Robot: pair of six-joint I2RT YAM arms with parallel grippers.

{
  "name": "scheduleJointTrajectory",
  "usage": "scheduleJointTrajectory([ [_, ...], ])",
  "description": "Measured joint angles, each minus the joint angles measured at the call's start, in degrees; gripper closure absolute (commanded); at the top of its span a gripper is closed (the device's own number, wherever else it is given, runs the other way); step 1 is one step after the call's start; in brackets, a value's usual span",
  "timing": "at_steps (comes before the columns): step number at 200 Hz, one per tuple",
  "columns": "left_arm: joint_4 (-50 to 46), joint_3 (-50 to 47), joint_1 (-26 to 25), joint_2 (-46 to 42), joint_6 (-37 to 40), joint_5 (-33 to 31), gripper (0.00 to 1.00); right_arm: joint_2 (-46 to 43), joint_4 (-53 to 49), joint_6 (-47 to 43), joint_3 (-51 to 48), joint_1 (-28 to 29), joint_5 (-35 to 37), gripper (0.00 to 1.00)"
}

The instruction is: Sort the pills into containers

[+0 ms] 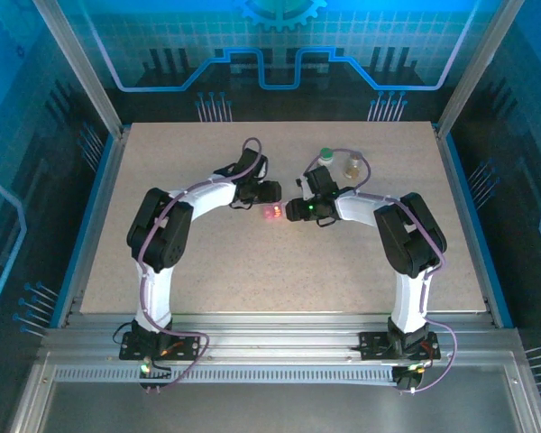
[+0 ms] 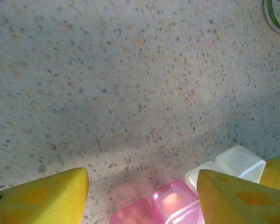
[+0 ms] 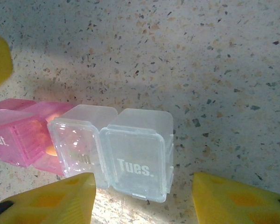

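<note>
- Broadly, the table (image 1: pixel 279 271) shows no loose pills that I can make out. The sorting looks to be at a box-handling step, and how many pills are already put away cannot be told.
- The left gripper (image 2: pixel 142 186) has its yellow fingers (image 2: pixel 42 198) spread wide and clamps nothing. The pill box lies in the gap, close against the finger at the right of that view and well clear of the other.
- The right gripper (image 3: pixel 143 186) is likewise spread wide and holds nothing. The box sits just ahead of its fingertips (image 3: pixel 51 200), with the "Tues." cell centred on the gap.
- The pill box (image 3: pixel 107 144) lies flat with its lids up. Its long axis runs across the right gripper's gap, the pink "Sat." end out past one finger and the clear end between the two. An orange glow shows in a pink cell; pill or light, I cannot tell.
- The bottle (image 1: pixel 325 157) with its green cap and the brown vial (image 1: pixel 353 165) stand upright side by side, beyond the right gripper's fingers. Whether anything is in them cannot be told.
</note>
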Motion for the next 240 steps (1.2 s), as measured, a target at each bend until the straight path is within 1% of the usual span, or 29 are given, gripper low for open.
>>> scheduleJointTrajectory([
  [33,-0.1,-2.3,-0.5,0.0,1.0,0.0,0.35,0.1,0.9,1.3,0.0,-0.4,-1.3,0.41],
  [101,-0.2,-2.4,-0.5,-0.1,1.5,-0.5,0.35,0.0,2.4,2.6,-0.5,-1.5,-2.8,0.40],
  [167,-0.3,-2.7,-0.5,-0.8,2.5,-0.7,0.35,0.4,1.2,2.3,3.8,-1.7,-2.7,0.40],
  [194,-0.3,-3.0,-0.5,-1.0,2.7,-0.7,0.35,1.9,0.5,2.0,5.5,-1.7,-2.7,0.40],
  [240,-0.3,-5.7,-0.5,-3.8,2.8,-0.7,0.35,3.7,-0.7,1.7,5.8,-1.7,-2.7,0.40],
])
